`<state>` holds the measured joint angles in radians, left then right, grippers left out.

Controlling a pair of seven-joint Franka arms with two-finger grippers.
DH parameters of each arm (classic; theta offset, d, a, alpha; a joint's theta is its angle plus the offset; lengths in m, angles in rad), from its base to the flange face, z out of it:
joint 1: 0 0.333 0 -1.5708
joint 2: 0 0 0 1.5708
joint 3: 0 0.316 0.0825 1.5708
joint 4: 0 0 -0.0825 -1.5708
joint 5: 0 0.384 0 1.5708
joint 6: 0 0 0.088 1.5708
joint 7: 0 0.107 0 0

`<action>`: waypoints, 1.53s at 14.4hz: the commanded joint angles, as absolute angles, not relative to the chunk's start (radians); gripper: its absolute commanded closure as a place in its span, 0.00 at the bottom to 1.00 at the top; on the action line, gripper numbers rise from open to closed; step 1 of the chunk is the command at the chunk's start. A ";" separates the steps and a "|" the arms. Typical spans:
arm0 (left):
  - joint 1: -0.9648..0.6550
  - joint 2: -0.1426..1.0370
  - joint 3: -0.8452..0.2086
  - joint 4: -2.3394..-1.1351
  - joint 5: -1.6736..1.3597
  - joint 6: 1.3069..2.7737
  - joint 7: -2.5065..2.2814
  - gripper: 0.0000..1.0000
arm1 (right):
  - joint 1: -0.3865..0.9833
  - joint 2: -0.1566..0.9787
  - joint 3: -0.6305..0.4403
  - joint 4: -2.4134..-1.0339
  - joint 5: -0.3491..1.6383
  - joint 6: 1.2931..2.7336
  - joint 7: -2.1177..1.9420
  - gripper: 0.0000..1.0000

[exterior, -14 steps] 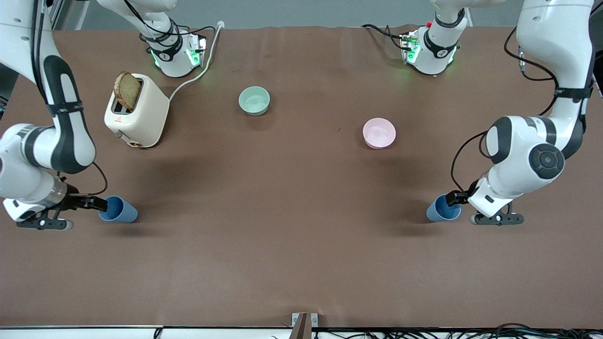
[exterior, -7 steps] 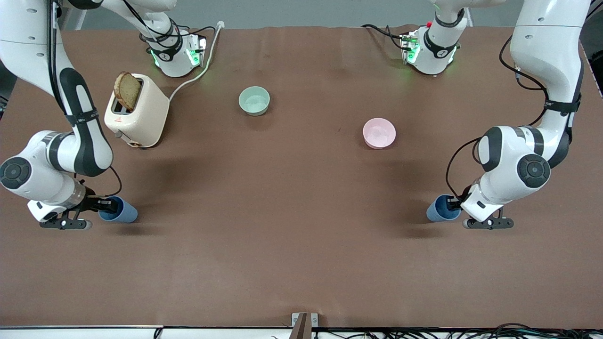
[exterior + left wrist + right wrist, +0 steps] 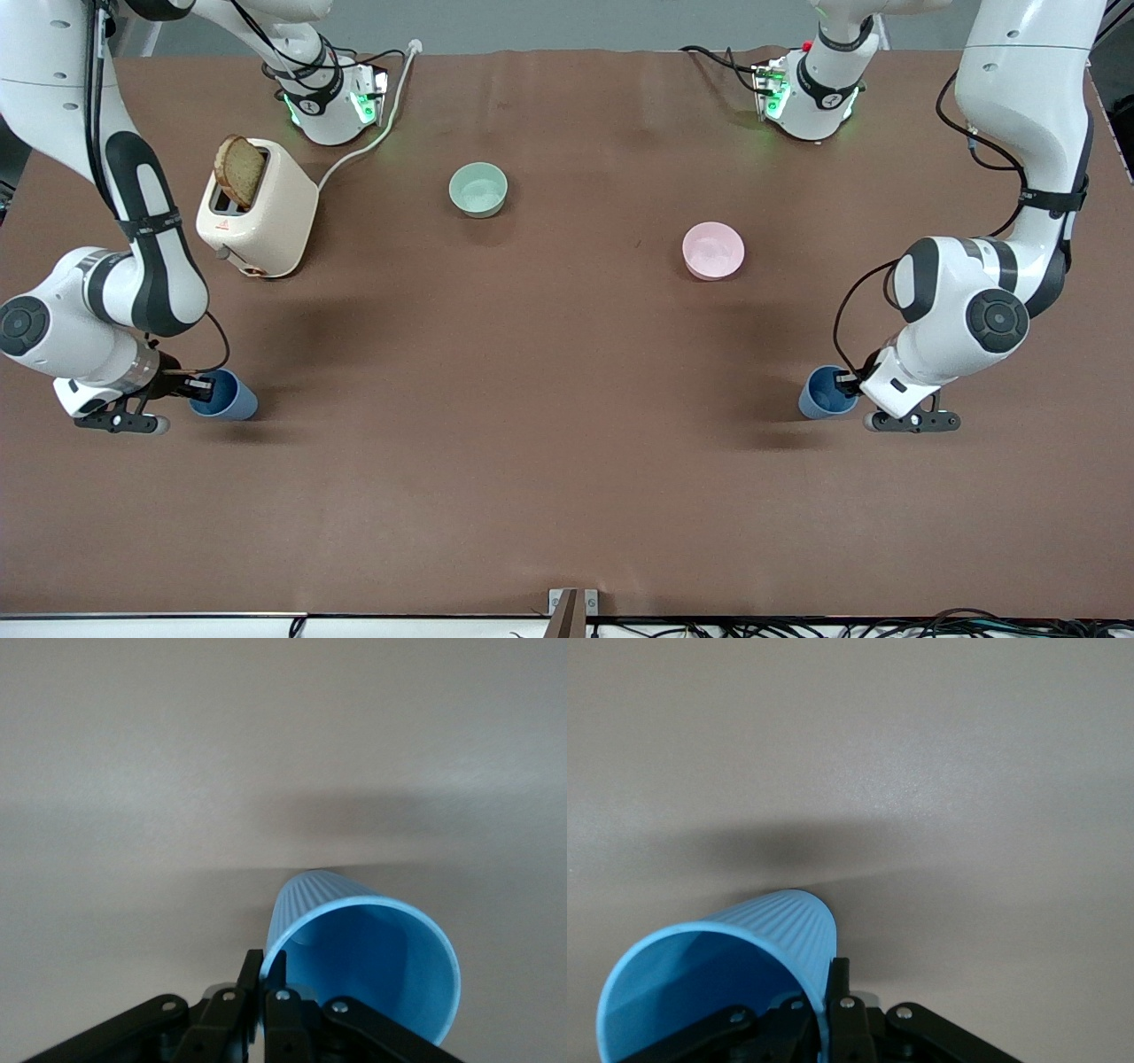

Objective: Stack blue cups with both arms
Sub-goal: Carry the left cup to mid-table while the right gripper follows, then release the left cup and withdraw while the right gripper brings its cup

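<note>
Two blue cups stand near the table's ends, both nearer the front camera than the bowls. My left gripper is shut on the rim of the blue cup at the left arm's end. One finger is inside the cup and one outside. In the left wrist view my left gripper pinches the wall of that ribbed cup. My right gripper is shut on the rim of the other blue cup. In the right wrist view my right gripper pinches the wall of its cup.
A cream toaster with a slice of bread stands toward the right arm's base. A pale green bowl and a pink bowl sit farther from the front camera than the cups. Bare brown table lies between the cups.
Both arms have swung their wrists and elbows inward while the grippers stayed at the cup rims. The left arm's cup has shifted slightly toward the table's middle.
</note>
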<state>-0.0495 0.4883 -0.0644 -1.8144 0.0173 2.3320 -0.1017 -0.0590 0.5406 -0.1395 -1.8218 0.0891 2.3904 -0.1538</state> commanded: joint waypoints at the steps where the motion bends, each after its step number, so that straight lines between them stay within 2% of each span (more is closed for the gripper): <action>1: -0.118 0.433 -0.090 -1.774 0.018 2.231 -0.204 1.00 | -0.067 0.503 -0.141 -1.768 0.106 2.274 -0.187 1.00; 3: -0.194 0.434 -0.107 -1.732 0.020 2.180 -0.341 1.00 | -0.067 0.499 -0.143 -1.633 0.109 2.095 -0.173 1.00; 5: -0.291 0.443 -0.107 -1.720 0.020 2.178 -0.478 1.00 | -0.067 0.500 -0.143 -1.534 0.107 1.999 -0.137 1.00; 12: -0.570 0.612 -0.107 -1.591 0.012 2.194 -0.894 1.00 | -0.005 0.433 -0.133 -1.454 0.144 1.922 0.076 1.00; 15: -0.632 0.650 -0.107 -1.588 0.014 2.294 -0.971 1.00 | 0.081 0.405 -0.132 -1.454 0.143 1.891 0.246 1.00; 18: -0.638 0.652 -0.109 -1.589 0.011 2.304 -1.000 0.98 | 0.155 0.388 -0.082 -1.454 0.141 1.869 0.371 1.00; 20: -0.646 0.658 -0.109 -1.588 0.005 2.304 -1.015 0.90 | 0.158 0.377 0.007 -1.454 0.140 1.841 0.502 1.00; 21: -0.646 0.658 -0.109 -1.588 -0.001 2.304 -1.019 0.82 | 0.156 0.373 0.073 -1.454 0.130 1.841 0.579 1.00; 22: -0.644 0.657 -0.109 -1.588 -0.003 2.304 -1.022 0.61 | 0.158 0.365 0.124 -1.454 0.130 1.841 0.642 0.99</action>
